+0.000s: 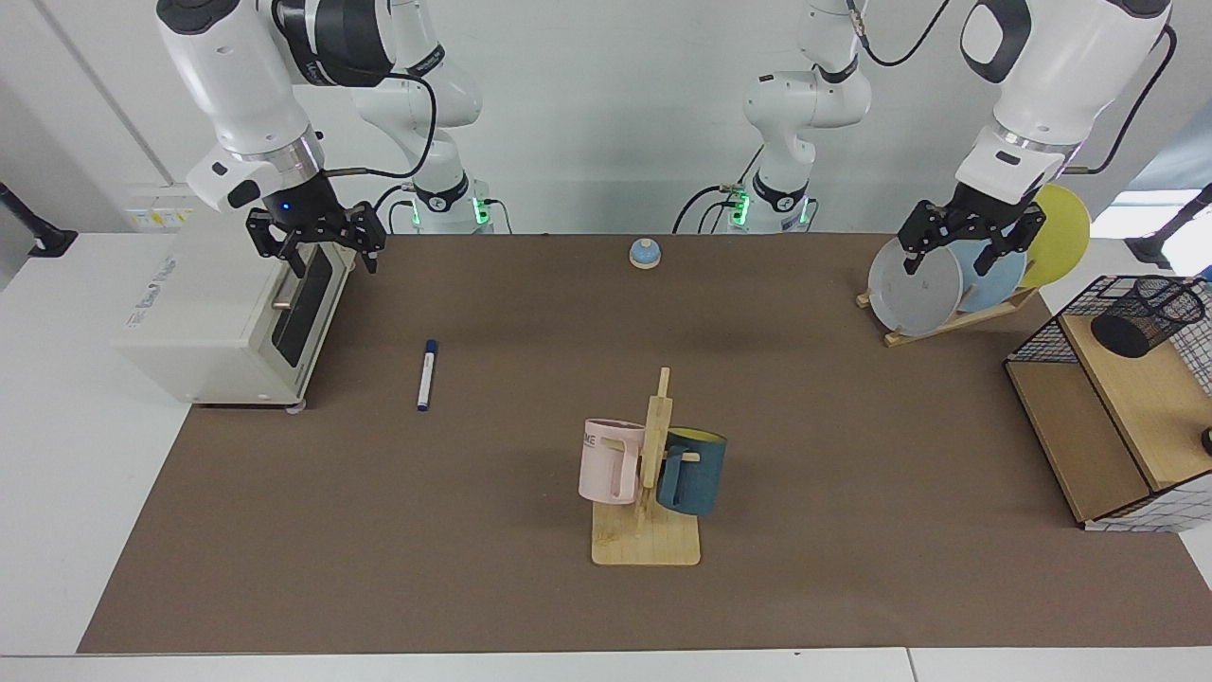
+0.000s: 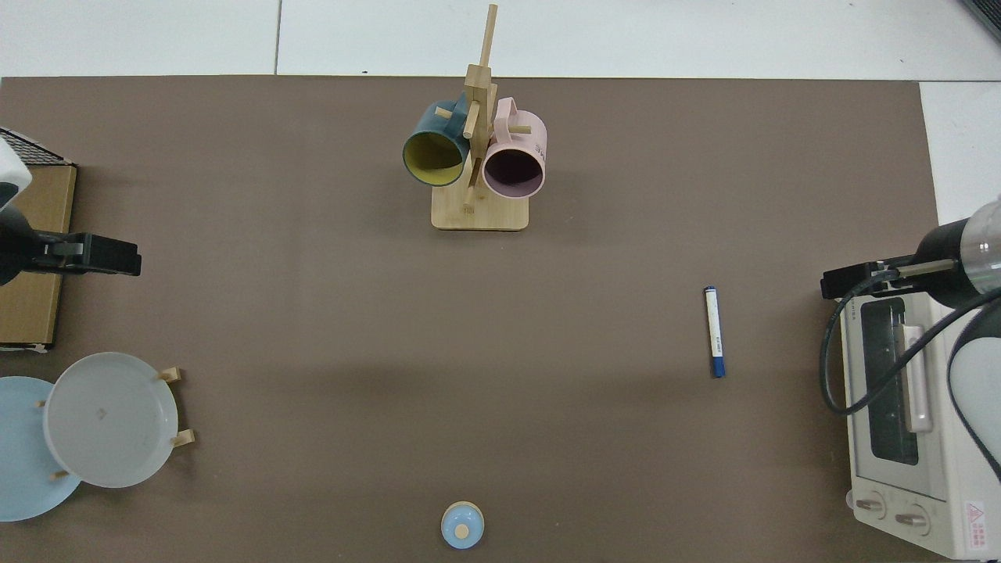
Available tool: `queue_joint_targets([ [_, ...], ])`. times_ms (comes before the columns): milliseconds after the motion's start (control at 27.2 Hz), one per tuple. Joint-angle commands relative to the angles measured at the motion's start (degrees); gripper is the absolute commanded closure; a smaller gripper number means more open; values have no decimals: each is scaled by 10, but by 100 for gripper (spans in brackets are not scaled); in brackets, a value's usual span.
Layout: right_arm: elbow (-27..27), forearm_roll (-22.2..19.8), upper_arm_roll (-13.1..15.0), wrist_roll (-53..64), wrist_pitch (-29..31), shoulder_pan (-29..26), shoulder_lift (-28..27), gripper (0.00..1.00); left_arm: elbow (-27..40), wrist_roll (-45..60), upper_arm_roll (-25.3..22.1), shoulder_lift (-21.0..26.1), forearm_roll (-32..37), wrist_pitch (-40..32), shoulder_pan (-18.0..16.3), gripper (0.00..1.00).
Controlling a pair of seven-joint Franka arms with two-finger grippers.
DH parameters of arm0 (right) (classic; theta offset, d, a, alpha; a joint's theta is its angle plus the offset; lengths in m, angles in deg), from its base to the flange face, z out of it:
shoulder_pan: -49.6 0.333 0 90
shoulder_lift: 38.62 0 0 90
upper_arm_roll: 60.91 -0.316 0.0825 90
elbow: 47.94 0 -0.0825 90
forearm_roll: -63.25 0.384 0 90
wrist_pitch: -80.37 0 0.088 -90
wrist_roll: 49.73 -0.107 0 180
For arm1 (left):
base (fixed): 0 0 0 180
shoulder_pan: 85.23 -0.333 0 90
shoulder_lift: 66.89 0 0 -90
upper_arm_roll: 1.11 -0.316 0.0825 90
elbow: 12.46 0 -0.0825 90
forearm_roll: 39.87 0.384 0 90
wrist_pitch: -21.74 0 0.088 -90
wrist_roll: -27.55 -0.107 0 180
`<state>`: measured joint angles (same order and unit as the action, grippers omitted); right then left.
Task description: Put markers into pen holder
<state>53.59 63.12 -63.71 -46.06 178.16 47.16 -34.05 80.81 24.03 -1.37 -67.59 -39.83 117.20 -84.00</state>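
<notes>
I see the marker (image 1: pixel 427 375) lying loose on the tabletop (image 1: pixel 530 587); right tool (image 1: pixel 317 248) above the toaster oven (image 1: pixel 227 322) and left tool (image 1: pixel 968 248) before the plates (image 1: pixel 914 289), both with fingers spread, empty.

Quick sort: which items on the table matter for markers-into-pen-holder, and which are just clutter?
Job:
- marker, flat on the mat, untouched
- pen holder, on the wire shelf
- right gripper, open above the toaster oven
- left gripper, open over the plate rack

Clutter:
- pink mug and blue mug on wooden stand
- small blue knob
</notes>
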Motion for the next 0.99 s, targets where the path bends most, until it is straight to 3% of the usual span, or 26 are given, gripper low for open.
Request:
queue_joint_targets([
  [0,12,12,-5,2,7,-11,9,0,4,-1,-4,3,5,10,10,0],
  [588,16,3,-10,-43,17,-4,9,0,10,0,-3,-6,3,-52,23,0],
  [955,94,5,-12,-67,97,19,-3,0,6,-1,3,-4,3,-48,26,0],
])
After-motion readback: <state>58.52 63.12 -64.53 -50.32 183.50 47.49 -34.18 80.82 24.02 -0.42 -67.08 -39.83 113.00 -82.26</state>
